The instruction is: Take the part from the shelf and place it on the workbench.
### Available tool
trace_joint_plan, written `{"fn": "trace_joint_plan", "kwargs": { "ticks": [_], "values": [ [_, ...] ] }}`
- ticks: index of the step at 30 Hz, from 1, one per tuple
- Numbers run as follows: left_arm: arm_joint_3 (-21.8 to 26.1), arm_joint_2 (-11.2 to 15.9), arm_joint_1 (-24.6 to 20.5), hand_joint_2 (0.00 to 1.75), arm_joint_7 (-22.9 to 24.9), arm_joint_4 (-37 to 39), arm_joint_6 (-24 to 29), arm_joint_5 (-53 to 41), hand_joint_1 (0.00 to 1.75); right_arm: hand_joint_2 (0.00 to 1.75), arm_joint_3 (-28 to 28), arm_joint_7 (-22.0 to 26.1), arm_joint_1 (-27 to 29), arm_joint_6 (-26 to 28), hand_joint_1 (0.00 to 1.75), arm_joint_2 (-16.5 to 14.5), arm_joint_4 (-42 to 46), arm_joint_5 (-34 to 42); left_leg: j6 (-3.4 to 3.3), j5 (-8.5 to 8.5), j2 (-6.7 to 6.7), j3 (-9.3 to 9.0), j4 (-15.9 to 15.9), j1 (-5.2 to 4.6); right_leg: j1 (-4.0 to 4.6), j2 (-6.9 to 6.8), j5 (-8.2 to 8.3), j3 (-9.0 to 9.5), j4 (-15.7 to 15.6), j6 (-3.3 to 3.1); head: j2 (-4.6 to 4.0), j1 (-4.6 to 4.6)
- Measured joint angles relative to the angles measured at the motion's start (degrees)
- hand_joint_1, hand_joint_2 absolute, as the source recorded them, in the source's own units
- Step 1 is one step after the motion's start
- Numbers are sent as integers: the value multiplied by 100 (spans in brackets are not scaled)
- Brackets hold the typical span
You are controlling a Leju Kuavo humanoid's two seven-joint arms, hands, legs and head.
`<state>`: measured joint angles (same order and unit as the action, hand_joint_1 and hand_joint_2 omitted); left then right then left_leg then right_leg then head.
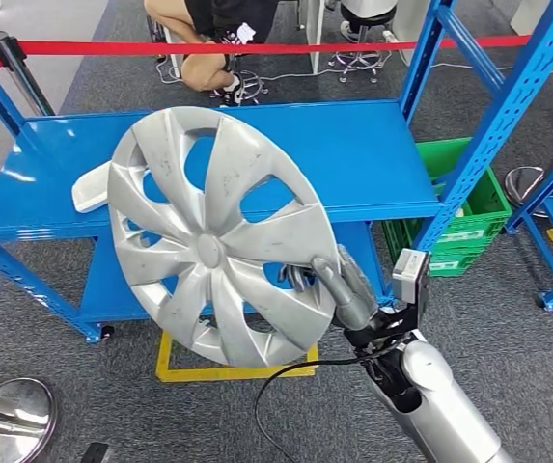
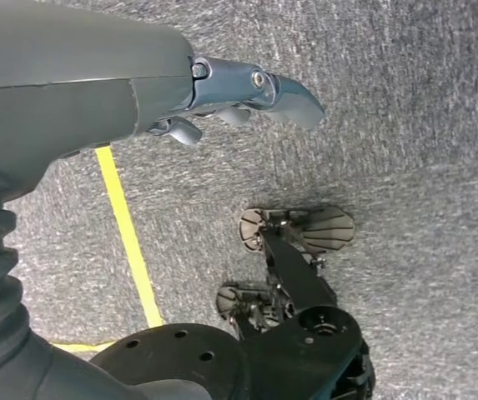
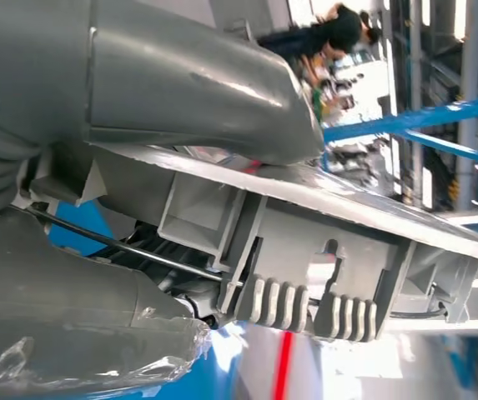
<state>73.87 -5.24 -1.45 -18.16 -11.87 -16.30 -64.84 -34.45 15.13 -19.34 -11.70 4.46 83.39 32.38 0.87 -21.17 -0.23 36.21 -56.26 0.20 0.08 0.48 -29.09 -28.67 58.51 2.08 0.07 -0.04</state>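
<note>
Right hand [image 1: 343,285] clamped on hubcap [image 1: 214,236] rim — seemingly clear of shelf [image 1: 375,159], left hand [image 2: 249,92] loosely spread

Grey carpet floor [image 1: 536,376], yellow floor tape [image 1: 230,372], blue metal shelving [image 1: 375,154], green crate [image 1: 477,217], red barrier tape [image 1: 113,46], possibly a stool base [image 1: 524,180]

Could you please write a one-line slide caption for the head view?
Right hand holds the silver hubcap in front of the blue shelf.

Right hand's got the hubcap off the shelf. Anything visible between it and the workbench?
Cannot tell: no workbench is in frame. The right hand grips the hubcap by its rim, held in front of the blue shelf. A white part lies on the shelf behind it; nothing but the hand touches the hubcap.
</note>
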Motion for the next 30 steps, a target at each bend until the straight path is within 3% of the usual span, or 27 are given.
{"fn": "trace_joint_plan", "kwargs": {
  "ticks": [3, 4, 5, 7, 8, 9, 10, 11, 13, 15, 16, 18, 19, 20, 23, 24, 25, 26, 27, 28, 30],
  "values": [
    [-3, 8, 11, 175, -27, 1, -16, -82, 0, 0, 92, 300, 220, 171, 175, 70, 178, -365, 103, 86, -10, 34, 8, 18, 16, 0, 47, -33, -126, -89, 0, 12],
    [-4, 11, 17, 175, -15, 2, -10, -110, 0, 0, 140, 403, 332, 201, 175, 94, 255, -494, 136, -22, -13, 74, -56, 25, 9, -7, 104, -70, -132, -142, 0, 2],
    [-6, 15, 23, 175, 8, 3, 4, -134, 0, 0, 195, 490, 442, 216, 175, 113, 328, -599, 162, -237, -15, 140, -226, 29, -2, -13, 173, -122, -146, -189, 0, -8],
    [-12, 21, 18, 175, 70, 4, 40, -162, 0, 0, 314, 595, 623, 224, 175, 140, 435, -708, 200, -840, -11, 334, -890, 40, -10, -11, 313, -273, -146, -238, 0, -26],
    [-15, 26, 8, 175, 92, 4, 51, -165, 0, 0, 371, 615, 691, 212, 175, 151, 461, -714, 215, -1044, -11, 416, -1264, 42, -10, -10, 378, -360, -142, -238, 0, -27],
    [-19, 33, -4, 175, 103, 4, 55, -176, 0, 0, 428, 627, 751, 176, 175, 161, 472, -687, 228, -1107, -11, 441, -1536, 44, -10, -12, 442, -445, -138, -230, 0, -26],
    [-25, 38, -13, 175, 107, 4, 55, -192, 0, 0, 483, 642, 802, 119, 175, 167, 474, -639, 236, -1038, -11, 393, -1647, 48, -10, -15, 503, -529, -133, -219, 0, -26],
    [-34, 43, -19, 175, 104, 4, 50, -209, 0, 0, 538, 670, 848, 46, 175, 171, 480, -590, 240, -882, -11, 255, -1568, 57, -10, -16, 565, -611, -126, -207, 0, -26],
    [-53, 47, -37, 175, 92, 4, 40, -232, 0, 0, 628, 743, 913, -92, 175, 172, 538, -543, 241, -655, -12, -266, -982, 81, -7, -11, 677, -763, -102, -166, 0, -28],
    [-63, 48, -80, 175, 76, 5, 35, -237, 0, 0, 694, 791, 939, -161, 175, 171, 647, -566, 196, -728, -25, -771, -249, 84, 8, -8, 782, -881, -63, -107, 0, -22],
    [-67, 48, -98, 175, 69, 5, 34, -237, 0, 0, 719, 802, 946, -174, 175, 171, 689, -576, 153, -787, -34, -883, -32, 68, 7, -10, 850, -931, -61, -71, 0, -18],
    [-72, 48, -91, 175, 62, 8, 34, -238, 0, 0, 748, 810, 983, -182, 175, 171, 719, -585, 38, -769, -34, -821, 88, 41, -18, -9, 969, -1019, -74, 4, 0, -18],
    [-73, 50, -66, 175, 61, 9, 34, -238, 0, 0, 756, 808, 1023, -183, 175, 172, 721, -590, -16, -709, -24, -764, 80, 32, -32, -10, 904, -1068, -38, 35, 0, -12],
    [-75, 54, -44, 175, 61, 10, 34, -239, 0, 0, 765, 805, 1064, -183, 175, 172, 724, -596, -69, -647, -11, -707, 86, 31, -41, -10, 718, -1126, 104, 60, 0, -2],
    [-82, 78, -36, 175, 60, 11, 35, -239, 0, 0, 786, 800, 1116, -185, 175, 172, 728, -602, -157, -447, 7, -498, 85, -2, -49, -16, -136, -1328, 1120, 96, 0, 32],
    [-84, 83, -42, 175, 59, 11, 36, -239, 0, 0, 788, 801, 1116, -185, 175, 172, 728, -602, -163, -378, 9, -417, 84, -19, -45, -16, -245, -1342, 1429, 93, 0, 33],
    [-84, 84, -46, 175, 57, 11, 36, -239, 0, 0, 789, 801, 1119, -185, 175, 172, 728, -603, -165, -310, 12, -334, 82, -35, -37, -15, -213, -1288, 1589, 80, 0, 33],
    [-85, 83, -47, 175, 57, 11, 35, -239, 0, 0, 790, 800, 1122, -185, 175, 172, 728, -603, -164, -242, 14, -250, 78, -46, -24, -15, -73, -1145, 1562, 57, 0, 33],
    [-86, 81, -47, 175, 57, 11, 35, -239, 0, 0, 793, 799, 1125, -185, 175, 172, 731, -605, -156, -175, 15, -169, 75, -54, -2, -15, 86, -895, 1338, 23, 0, 32],
    [-87, 78, -48, 175, 57, 11, 34, -239, 0, 0, 798, 798, 1123, -185, 175, 172, 742, -606, -145, -111, 15, -100, 70, -58, 24, -16, 144, -572, 960, -17, 0, 32],
    [-90, 72, -53, 175, 54, 11, 34, -239, 0, 0, 814, 798, 1106, -187, 175, 172, 780, -609, -104, 10, 14, -11, 64, -65, 70, -16, 30, 43, 106, -72, 0, 26]
  ]
}}
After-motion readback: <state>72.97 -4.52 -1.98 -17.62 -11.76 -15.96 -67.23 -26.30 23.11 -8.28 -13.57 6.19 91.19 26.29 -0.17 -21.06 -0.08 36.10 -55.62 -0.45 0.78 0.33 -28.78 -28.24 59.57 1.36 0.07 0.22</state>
